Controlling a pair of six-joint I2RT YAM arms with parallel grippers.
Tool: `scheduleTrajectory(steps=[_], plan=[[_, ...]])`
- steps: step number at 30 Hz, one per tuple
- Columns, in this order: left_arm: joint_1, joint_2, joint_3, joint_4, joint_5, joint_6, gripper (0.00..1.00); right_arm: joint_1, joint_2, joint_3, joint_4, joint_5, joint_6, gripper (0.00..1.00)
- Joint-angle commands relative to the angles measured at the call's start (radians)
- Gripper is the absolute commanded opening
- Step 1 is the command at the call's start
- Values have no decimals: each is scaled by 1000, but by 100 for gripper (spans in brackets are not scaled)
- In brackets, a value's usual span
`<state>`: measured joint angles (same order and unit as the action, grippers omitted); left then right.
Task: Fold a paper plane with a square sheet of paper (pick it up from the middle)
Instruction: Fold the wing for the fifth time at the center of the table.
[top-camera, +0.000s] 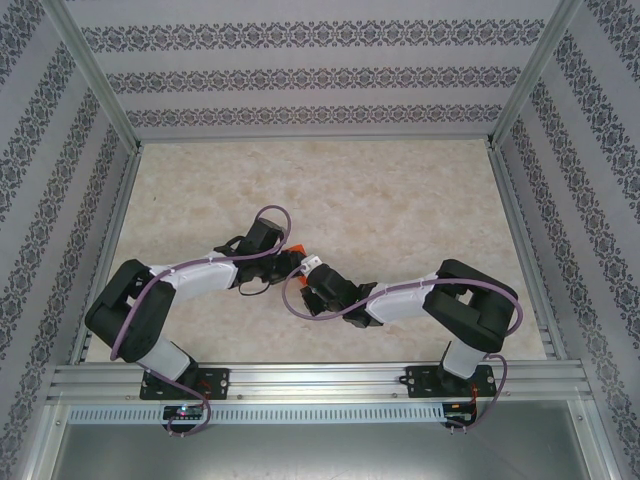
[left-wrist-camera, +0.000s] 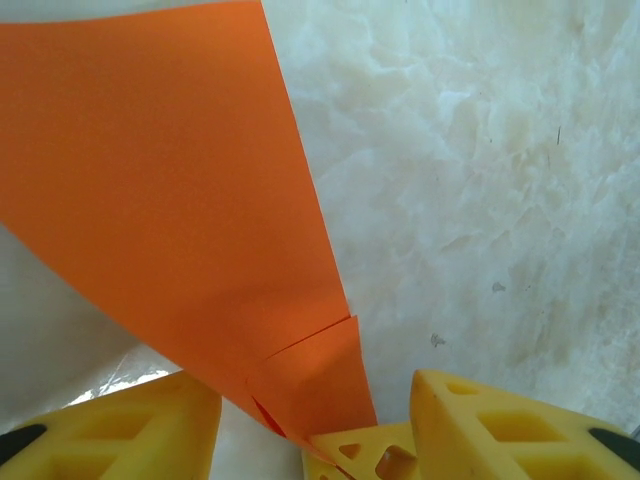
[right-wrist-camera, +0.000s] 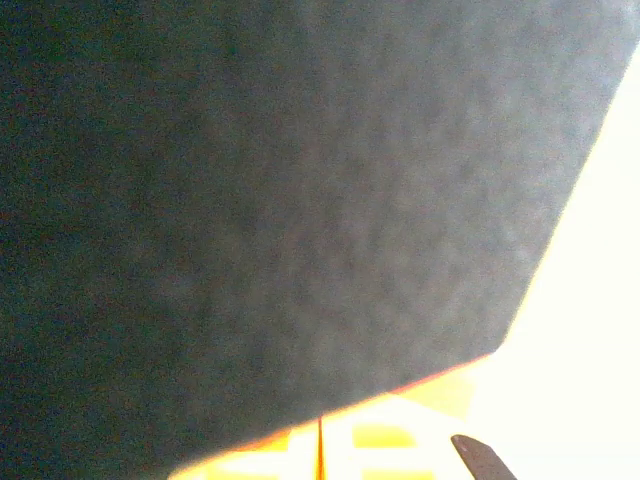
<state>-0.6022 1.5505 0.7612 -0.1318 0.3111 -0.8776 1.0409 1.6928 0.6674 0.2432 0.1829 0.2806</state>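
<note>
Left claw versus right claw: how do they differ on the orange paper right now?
The left claw stands open, its yellow fingers wide apart; the right claw is shut. The orange paper merely passes its folded tip through the left claw's gap, while the right claw pinches it, an orange sliver showing in the seam between its fingers. Both have yellow fingers and meet over the middle of the table.

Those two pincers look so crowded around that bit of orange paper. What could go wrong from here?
1. The right pincer is shut on the orange paper; a pull the wrong way could tear it or let it slip.
2. The left pincer stands open around the folded tip; closing off-line might crumple it.
3. The top view shows both pincers nose to nose, so they could bump.
</note>
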Motion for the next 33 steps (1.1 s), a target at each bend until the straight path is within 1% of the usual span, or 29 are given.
scheduleTrajectory(steps=[1, 5, 8, 12, 14, 19, 23, 24, 26, 28, 30, 31, 33], plan=[[12, -29, 29, -9, -20, -36, 55, 15, -27, -6, 14, 11, -23, 7], [33, -41, 11, -6, -40, -72, 61, 16, -33, -12, 27, 6, -21, 5], [53, -44, 1, 6, -33, -90, 70, 15, -35, -15, 36, 5, -22, 6], [65, -23, 21, -10, -30, -94, 73, 17, -32, -14, 35, 0, -20, 6], [67, 2, 41, -21, -27, -102, 71, 18, -33, -15, 35, 1, -21, 7], [68, 50, 68, -25, -11, -133, 61, 21, -27, -20, 45, 5, -19, 7], [68, 60, 80, -55, -20, -130, 53, 23, -30, -26, 52, 18, -14, 8], [68, 62, 84, -66, -20, -127, 48, 22, -30, -24, 52, 20, -14, 8], [68, 63, 89, -88, -26, -123, 40, 23, -34, -22, 48, 22, -16, 13], [68, 62, 89, -99, -28, -120, 29, 23, -41, -26, 50, 24, -29, 20], [68, 65, 98, -115, -29, -115, 20, 23, -46, -28, 40, 32, -54, 26], [68, 66, 101, -121, -27, -111, 15, 25, -47, -25, 24, 40, -70, 29], [68, 69, 108, -129, -22, -109, 10, 32, -54, -22, 3, 57, -107, 32]])
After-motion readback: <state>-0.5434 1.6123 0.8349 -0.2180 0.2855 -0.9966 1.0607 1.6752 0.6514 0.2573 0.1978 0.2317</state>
